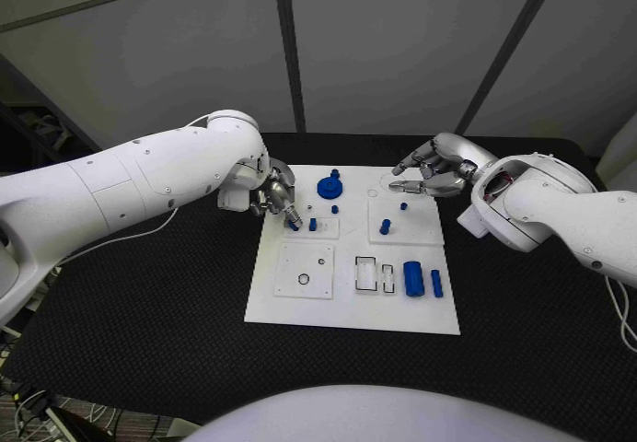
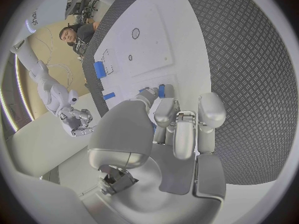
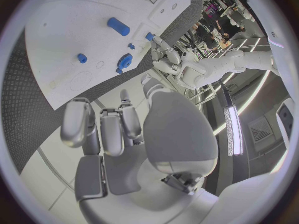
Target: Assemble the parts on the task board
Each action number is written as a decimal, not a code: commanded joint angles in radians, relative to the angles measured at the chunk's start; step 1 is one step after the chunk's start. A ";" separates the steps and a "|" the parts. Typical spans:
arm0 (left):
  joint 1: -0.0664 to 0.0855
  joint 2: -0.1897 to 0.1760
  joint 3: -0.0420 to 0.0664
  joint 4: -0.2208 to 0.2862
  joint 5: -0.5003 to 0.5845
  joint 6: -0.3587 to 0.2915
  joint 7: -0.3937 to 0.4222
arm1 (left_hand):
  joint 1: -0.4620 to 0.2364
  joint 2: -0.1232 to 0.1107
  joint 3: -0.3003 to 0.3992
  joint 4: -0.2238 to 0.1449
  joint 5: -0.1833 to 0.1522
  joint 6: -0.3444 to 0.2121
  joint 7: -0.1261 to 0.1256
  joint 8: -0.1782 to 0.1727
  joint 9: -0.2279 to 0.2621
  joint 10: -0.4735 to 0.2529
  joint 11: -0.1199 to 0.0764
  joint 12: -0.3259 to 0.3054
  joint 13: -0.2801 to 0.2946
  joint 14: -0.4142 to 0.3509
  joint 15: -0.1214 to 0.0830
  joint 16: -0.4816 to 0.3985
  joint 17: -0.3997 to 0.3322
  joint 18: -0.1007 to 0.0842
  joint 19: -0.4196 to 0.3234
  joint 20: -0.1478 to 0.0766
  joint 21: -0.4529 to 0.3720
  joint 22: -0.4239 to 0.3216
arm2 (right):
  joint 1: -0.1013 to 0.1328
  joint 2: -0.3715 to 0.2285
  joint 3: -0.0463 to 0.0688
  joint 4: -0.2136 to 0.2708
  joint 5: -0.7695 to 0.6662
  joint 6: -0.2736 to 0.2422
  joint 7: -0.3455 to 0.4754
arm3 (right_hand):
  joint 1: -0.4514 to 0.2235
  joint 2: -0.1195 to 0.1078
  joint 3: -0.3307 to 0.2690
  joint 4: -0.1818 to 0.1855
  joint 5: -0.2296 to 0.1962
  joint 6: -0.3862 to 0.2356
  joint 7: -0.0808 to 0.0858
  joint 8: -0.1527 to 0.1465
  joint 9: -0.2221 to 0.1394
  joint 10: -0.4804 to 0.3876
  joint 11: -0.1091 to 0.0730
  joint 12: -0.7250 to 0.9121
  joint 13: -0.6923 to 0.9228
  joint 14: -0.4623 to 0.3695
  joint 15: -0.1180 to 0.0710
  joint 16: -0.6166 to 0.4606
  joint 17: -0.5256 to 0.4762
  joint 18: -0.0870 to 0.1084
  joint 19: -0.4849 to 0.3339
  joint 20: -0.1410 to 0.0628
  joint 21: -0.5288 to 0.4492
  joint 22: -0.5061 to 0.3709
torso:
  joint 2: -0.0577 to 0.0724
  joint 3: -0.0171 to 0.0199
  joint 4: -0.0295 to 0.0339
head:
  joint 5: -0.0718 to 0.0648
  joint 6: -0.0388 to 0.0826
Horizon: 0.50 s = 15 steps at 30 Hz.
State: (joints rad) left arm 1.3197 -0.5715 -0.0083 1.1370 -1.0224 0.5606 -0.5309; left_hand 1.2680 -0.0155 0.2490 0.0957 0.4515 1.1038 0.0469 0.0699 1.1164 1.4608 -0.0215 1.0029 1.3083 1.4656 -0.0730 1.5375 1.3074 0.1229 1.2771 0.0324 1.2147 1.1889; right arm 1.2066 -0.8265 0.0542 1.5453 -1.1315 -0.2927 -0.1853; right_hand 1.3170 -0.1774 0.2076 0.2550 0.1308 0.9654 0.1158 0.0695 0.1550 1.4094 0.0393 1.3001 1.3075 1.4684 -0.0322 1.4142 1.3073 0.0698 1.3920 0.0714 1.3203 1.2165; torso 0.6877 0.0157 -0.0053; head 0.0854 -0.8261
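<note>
A: Nearest the head camera, what lies at the near edge of the task board (image 1: 348, 318)?

B: Two blue parts lie flat near the right corner, a thick cylinder (image 1: 413, 278) and a slimmer bar (image 1: 437, 284), just beside an open rectangular slot (image 1: 366, 274). Judgement: staged for later insertion.

A: Left hand?

B: Left hand (image 1: 272, 196) hovers over the far-left plate with fingers curled downward, and a small blue part (image 1: 292, 222) sits at the fingertips. It appears pinched, probably to seat it; grip not confirmed from this angle. A short peg (image 1: 313, 224) stands just beside it.

A: Right hand?

B: Right hand (image 1: 432, 172) hangs over the far-right corner, fingers bent, nothing visible between them. A blue gear (image 1: 330, 189) and another peg (image 1: 385, 226) stand between the two hands.

A: Left wrist view?

B: It adds the fingertip detail: fingers (image 2: 163, 109) close around a blue piece (image 2: 162, 90), pointed down at the board (image 2: 187, 59).

A: Right wrist view?

B: Right hand (image 3: 118, 129) shows fingers loosely curled and empty, well apart from the gear (image 3: 124, 62) and cylinder (image 3: 117, 26); likely waiting its turn
</note>
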 commanded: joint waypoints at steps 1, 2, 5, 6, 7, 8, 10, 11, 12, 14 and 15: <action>-0.002 0.005 -0.004 -0.005 -0.014 0.015 -0.003 | -0.001 0.008 0.196 -0.194 0.002 0.002 0.006 0.002 0.001 0.027 -0.001 -0.004 0.087 0.092 -0.005 -0.003 0.213 -0.015 -0.004 0.001 0.000 0.000 | 0.002 0.001 0.001 0.001 -0.002 0.005 0.004 | -0.003 0.005 -0.002 0.006 0.006 0.009 0.001 -0.002 0.001 0.002 -0.005 0.007 0.035 0.046 -0.008 -0.005 0.018 0.005 0.002 0.000 -0.005 0.001 | 0.000 -0.0001 -0.0006 | 0.001 -0.001; -0.002 0.005 -0.005 -0.006 -0.014 0.015 -0.003 | -0.001 0.008 0.196 -0.194 0.002 0.002 0.006 0.002 0.001 0.027 -0.001 -0.004 0.087 0.092 -0.005 -0.003 0.213 -0.015 -0.004 0.001 0.000 0.000 | 0.002 0.001 0.001 0.001 -0.002 0.005 0.004 | -0.003 0.005 -0.002 0.006 0.006 0.009 0.001 -0.002 0.001 0.002 -0.005 0.007 0.035 0.046 -0.008 -0.005 0.018 0.005 0.002 0.000 -0.005 0.001 | 0.000 -0.0001 -0.0006 | 0.001 -0.001; -0.002 0.008 -0.007 -0.008 -0.014 0.014 -0.004 | -0.001 0.008 0.196 -0.194 0.002 0.002 0.006 0.002 0.001 0.027 -0.001 -0.004 0.087 0.092 -0.005 -0.003 0.213 -0.015 -0.004 0.001 0.000 0.000 | 0.002 0.001 0.001 0.001 -0.002 0.004 0.004 | -0.003 0.005 -0.002 0.006 0.006 0.009 0.001 -0.002 0.001 0.002 -0.005 0.007 0.035 0.046 -0.008 -0.005 0.018 0.005 0.002 0.000 -0.005 0.001 | 0.000 0.0000 0.0000 | 0.000 -0.002; -0.002 0.009 -0.008 -0.009 -0.014 0.015 -0.005 | -0.001 0.008 0.196 -0.194 0.002 0.002 0.006 0.002 0.001 0.027 -0.001 -0.004 0.087 0.092 -0.005 -0.003 0.213 -0.015 -0.004 0.001 0.000 0.000 | 0.002 0.001 0.001 0.001 -0.002 0.005 0.004 | -0.003 0.005 -0.002 0.006 0.006 0.009 0.001 -0.002 0.001 0.002 -0.005 0.007 0.035 0.046 -0.008 -0.005 0.018 0.005 0.002 0.000 -0.005 0.001 | 0.000 0.0000 0.0000 | 0.000 -0.002; -0.002 0.010 -0.010 -0.010 -0.014 0.015 -0.005 | -0.002 0.008 0.196 -0.195 0.002 0.002 0.006 0.002 0.001 0.027 -0.001 -0.004 0.087 0.092 -0.005 -0.003 0.213 -0.015 -0.004 0.001 0.000 0.000 | 0.002 0.001 0.001 0.001 -0.002 0.005 0.005 | -0.003 0.005 -0.002 0.006 0.006 0.009 0.001 -0.002 0.001 0.002 -0.005 0.007 0.035 0.046 -0.008 -0.005 0.018 0.005 0.002 0.000 -0.005 0.001 | 0.000 0.0000 0.0000 | 0.000 -0.002; -0.002 0.012 -0.011 -0.011 -0.014 0.016 -0.005 | -0.002 0.008 0.197 -0.195 0.002 0.002 0.006 0.002 0.001 0.027 0.000 -0.003 0.087 0.092 -0.005 -0.002 0.214 -0.015 -0.005 0.002 0.000 0.000 | 0.002 0.001 0.001 0.001 -0.002 0.004 0.005 | -0.003 0.005 -0.002 0.006 0.006 0.009 0.001 -0.002 0.001 0.002 -0.005 0.007 0.035 0.046 -0.008 -0.005 0.018 0.005 0.002 0.000 -0.005 0.001 | 0.000 -0.0001 0.0000 | 0.000 -0.002; -0.002 0.014 -0.014 -0.013 -0.014 0.014 -0.007 | -0.002 0.008 0.197 -0.195 0.002 0.002 0.006 0.002 0.001 0.027 0.000 -0.003 0.087 0.092 -0.005 -0.002 0.214 -0.015 -0.005 0.002 0.000 0.000 | 0.002 0.001 0.001 0.001 -0.002 0.004 0.005 | -0.003 0.005 -0.002 0.006 0.006 0.009 0.001 -0.002 0.001 0.002 -0.005 0.007 0.035 0.046 -0.008 -0.005 0.018 0.005 0.002 0.000 -0.005 0.001 | 0.000 -0.0001 0.0000 | 0.000 -0.004; -0.002 0.015 -0.015 -0.014 -0.014 0.013 -0.007 | -0.002 0.008 0.197 -0.195 0.002 0.002 0.006 0.002 0.001 0.027 0.000 -0.003 0.087 0.092 -0.005 -0.002 0.214 -0.015 -0.005 0.002 0.000 0.000 | 0.002 0.001 0.001 0.001 -0.002 0.004 0.005 | -0.003 0.005 -0.002 0.006 0.006 0.009 0.001 -0.002 0.001 0.002 -0.005 0.007 0.035 0.046 -0.008 -0.005 0.018 0.005 0.002 0.000 -0.005 0.001 | 0.000 0.0002 0.0000 | 0.000 -0.004; -0.002 0.016 -0.017 -0.015 -0.014 0.012 -0.008 | -0.002 0.008 0.197 -0.195 0.002 0.002 0.006 0.002 0.001 0.027 0.000 -0.003 0.087 0.092 -0.005 -0.002 0.214 -0.015 -0.005 0.002 0.000 0.000 | 0.002 0.001 0.001 0.001 -0.002 0.004 0.005 | -0.003 0.005 -0.002 0.006 0.006 0.009 0.001 -0.002 0.001 0.002 -0.005 0.007 0.035 0.046 -0.008 -0.005 0.018 0.005 0.002 0.000 -0.005 0.001 | 0.000 0.0001 -0.0001 | 0.000 -0.004; -0.002 0.018 -0.018 -0.017 -0.014 0.011 -0.010 | -0.002 0.008 0.197 -0.195 0.002 0.002 0.006 0.002 0.001 0.027 0.000 -0.003 0.087 0.092 -0.005 -0.002 0.214 -0.015 -0.005 0.002 0.000 0.000 | 0.002 0.001 0.001 0.001 -0.002 0.004 0.005 | -0.003 0.005 -0.002 0.006 0.006 0.009 0.001 -0.002 0.001 0.002 -0.005 0.007 0.035 0.046 -0.008 -0.005 0.018 0.005 0.002 0.000 -0.005 0.001 | 0.000 0.0001 -0.0003 | -0.001 -0.004; -0.002 0.020 -0.020 -0.018 -0.014 0.010 -0.012 | -0.002 0.008 0.197 -0.195 0.002 0.002 0.006 0.002 0.001 0.027 0.000 -0.003 0.087 0.092 -0.005 -0.002 0.214 -0.015 -0.005 0.002 0.000 0.000 | 0.002 0.001 0.001 0.001 -0.002 0.004 0.005 | -0.003 0.005 -0.002 0.006 0.006 0.009 0.001 -0.002 0.001 0.002 -0.005 0.007 0.035 0.046 -0.008 -0.005 0.018 0.005 0.002 0.000 -0.005 0.001 | 0.000 0.0002 -0.0007 | -0.001 -0.004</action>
State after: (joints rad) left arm 1.3263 -0.5559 -0.0216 1.1207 -1.0234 0.5637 -0.5325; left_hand 1.2639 -0.0197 0.2516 0.0932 0.4515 1.1047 0.0476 0.0715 1.1188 1.4623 -0.0199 1.0029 1.3083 1.4672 -0.0711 1.5375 1.3074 0.1229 1.2771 0.0324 1.2147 1.1887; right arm 1.2066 -0.8259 0.0542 1.5454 -1.1315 -0.2924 -0.1853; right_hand 1.3170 -0.1774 0.2076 0.2550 0.1308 0.9655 0.1158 0.0695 0.1548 1.4094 0.0393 1.3001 1.3075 1.4684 -0.0322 1.4142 1.3073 0.0698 1.3920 0.0714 1.3203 1.2165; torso 0.6876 0.0156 -0.0055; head 0.0854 -0.8302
